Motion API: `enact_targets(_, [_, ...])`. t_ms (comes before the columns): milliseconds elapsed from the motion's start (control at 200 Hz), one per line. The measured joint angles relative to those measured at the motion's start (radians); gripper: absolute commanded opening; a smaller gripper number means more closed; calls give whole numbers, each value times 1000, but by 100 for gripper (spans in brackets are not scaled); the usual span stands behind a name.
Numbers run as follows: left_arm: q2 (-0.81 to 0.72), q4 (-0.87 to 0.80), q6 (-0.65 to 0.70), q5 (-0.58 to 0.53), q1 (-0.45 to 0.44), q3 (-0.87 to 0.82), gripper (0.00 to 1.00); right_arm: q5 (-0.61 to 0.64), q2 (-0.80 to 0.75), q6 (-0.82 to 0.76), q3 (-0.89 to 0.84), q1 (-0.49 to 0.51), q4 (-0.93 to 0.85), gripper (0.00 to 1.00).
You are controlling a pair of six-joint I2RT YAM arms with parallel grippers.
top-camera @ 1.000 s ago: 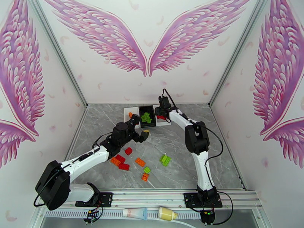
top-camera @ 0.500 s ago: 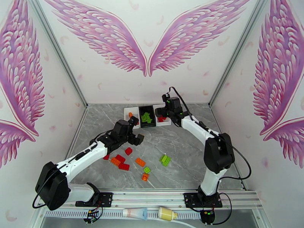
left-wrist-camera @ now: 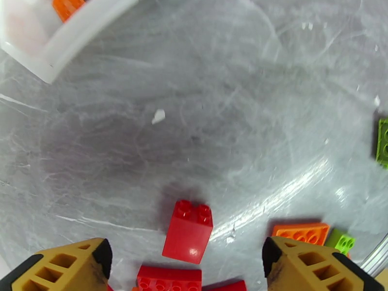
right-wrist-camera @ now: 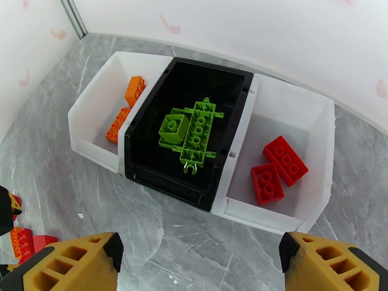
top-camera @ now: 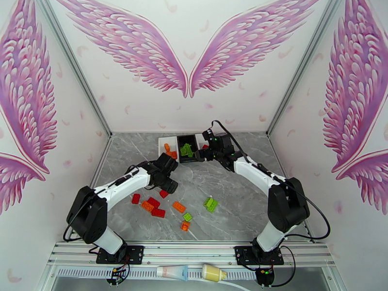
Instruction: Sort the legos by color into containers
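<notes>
Once my left pincer [left-wrist-camera: 186,252] swung back, wide and empty, over a red lego [left-wrist-camera: 188,231], I could grab again.

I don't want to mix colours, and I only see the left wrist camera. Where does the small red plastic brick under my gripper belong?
Observer: The white plastic box at the right end holds two red bricks.
Operator: And the box next to it?
Observer: That black plastic middle box holds bright green pieces.
Operator: Is the other gripper busy?
Observer: No, the right gripper hovers open and empty before the boxes.
</notes>
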Motion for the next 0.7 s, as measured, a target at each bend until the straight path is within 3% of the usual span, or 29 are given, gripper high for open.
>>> enact_targets(365, [142,-101,3,-20,-6,31,64,1,-2,0,-6,0,12,91])
enact_targets(700, [200,-105,7,-45,-7,53,38,5,-12,0,-13,0,14,91])
